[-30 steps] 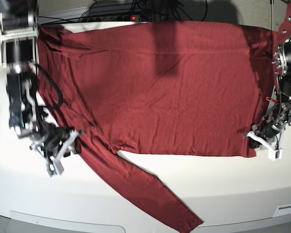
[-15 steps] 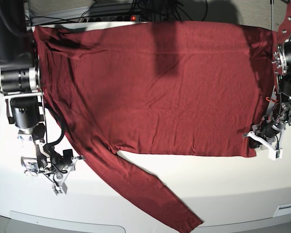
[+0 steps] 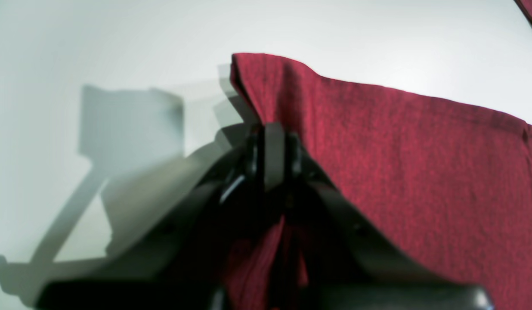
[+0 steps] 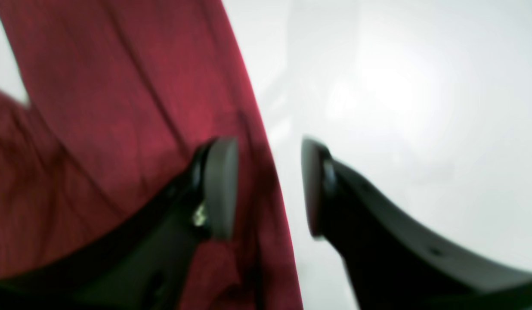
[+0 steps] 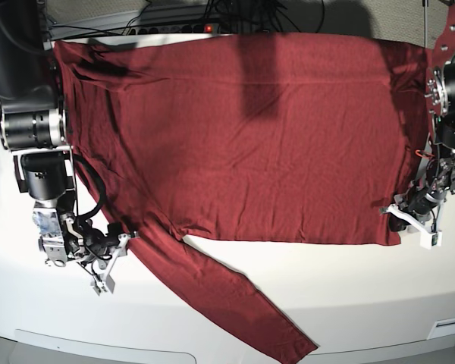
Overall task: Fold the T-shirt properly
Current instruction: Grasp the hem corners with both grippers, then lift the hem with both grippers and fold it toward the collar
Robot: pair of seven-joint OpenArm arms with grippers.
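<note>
The maroon T-shirt lies spread flat over the white table, one long sleeve running diagonally toward the front edge. At the base view's right, my left gripper is shut on the shirt's lower hem corner; the left wrist view shows the T-shirt pinched in the left gripper. At the base view's left, my right gripper stands open at the sleeve's upper edge. In the right wrist view the right gripper straddles the T-shirt edge, one finger over cloth, one over table.
Cables and a power strip run along the table's back edge behind the shirt. The right arm's dark column stands at the table's left side, the left arm's column at the right. The sleeve end lies close to the front edge.
My right gripper has swung down and back to the sleeve's edge, and its jaws are about as open as before. The left gripper and the shirt have not moved.
</note>
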